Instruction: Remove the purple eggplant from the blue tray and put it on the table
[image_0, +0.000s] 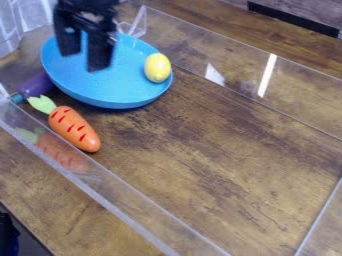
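Looking for the purple eggplant (23, 97), we find only a small dark purple patch at the left edge of the view. It sits low beside the blue tray's (114, 92) outer rim and right next to the carrot's green leaves. It appears to lie off the tray, on the table (214, 150). The blue tray hides part of its shape, but we can make out the stem cap.

The tray is a round, shallow dish of smooth bright blue plastic with a raised rim. A glossy yellow lemon (158, 67) rests inside it near the right rim. The orange carrot (74, 128) is tapered and ridged, lying on the dark, weathered wood-grain planks. The black gripper (80, 48) hangs over the tray's left part with its two fingers spread apart, holding nothing.
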